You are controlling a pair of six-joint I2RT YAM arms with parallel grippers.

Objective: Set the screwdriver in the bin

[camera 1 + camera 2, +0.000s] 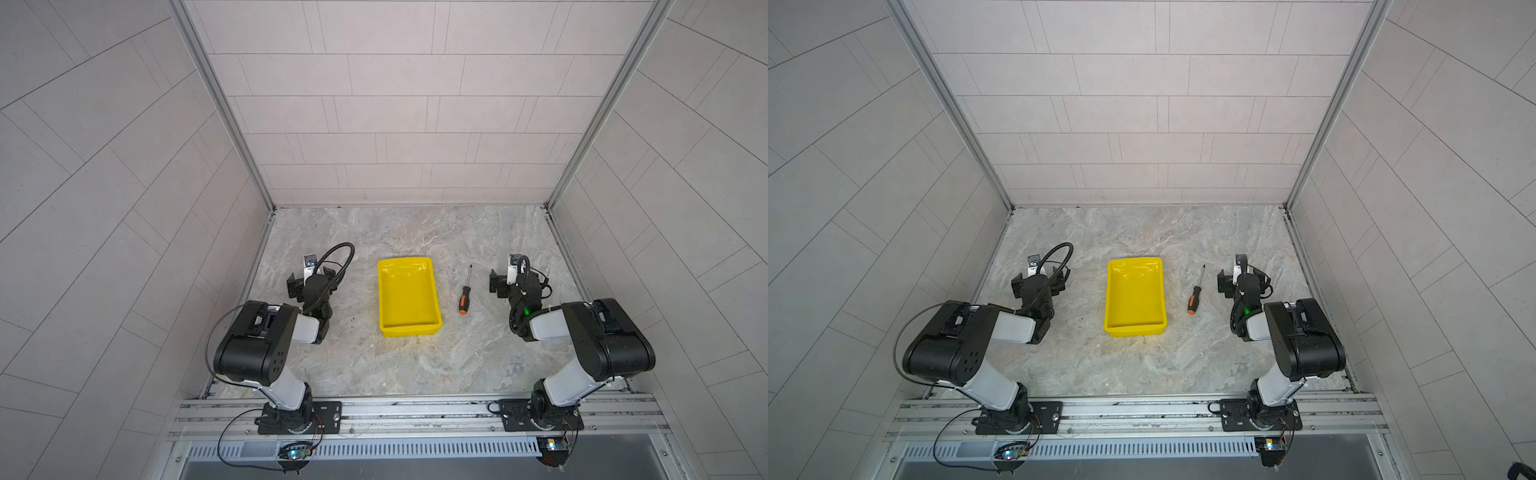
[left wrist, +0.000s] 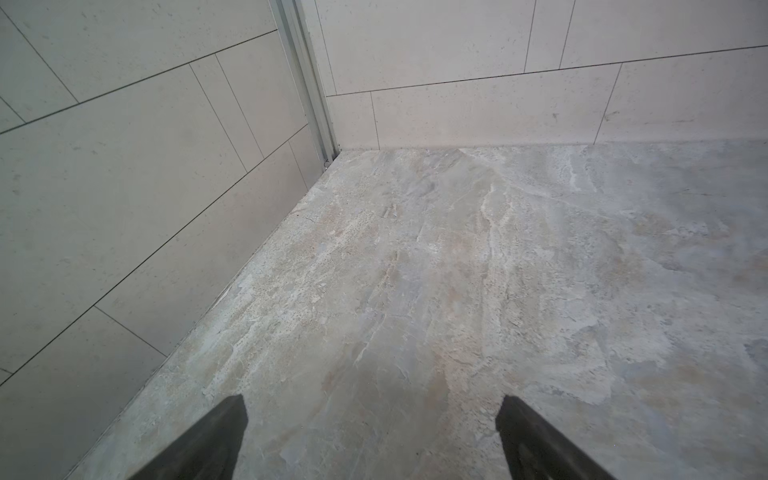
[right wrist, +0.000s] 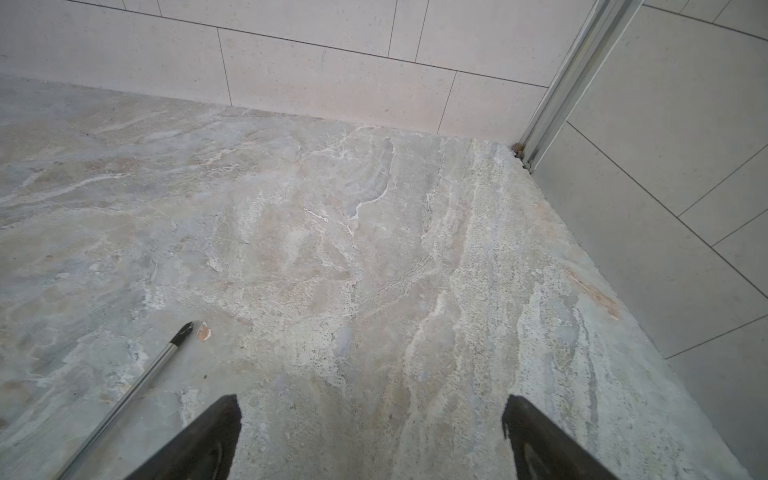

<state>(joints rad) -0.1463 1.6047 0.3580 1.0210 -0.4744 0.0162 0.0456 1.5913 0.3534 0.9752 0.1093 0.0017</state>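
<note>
The screwdriver (image 1: 465, 291) lies flat on the table (image 1: 415, 365), near the middle. It is just beside the yellow bin (image 1: 409, 331), on the side toward the table's right edge, and not touching it. It looks light, hard and stiff. The thin metal shaft (image 3: 137, 386) could slip, so the fat black and orange handle (image 1: 463, 301) is the best place to grab. The right pincer (image 3: 372, 401) is near it, wide apart and empty. The left pincer (image 2: 372, 399) is wide apart and empty too.

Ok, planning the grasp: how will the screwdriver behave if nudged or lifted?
The screwdriver probably stays rigid: thin metal shaft, solid handle. Lying flat on the table, its round handle may roll if nudged sideways. Gripped by the shaft, it would likely tip handle-down.
</note>
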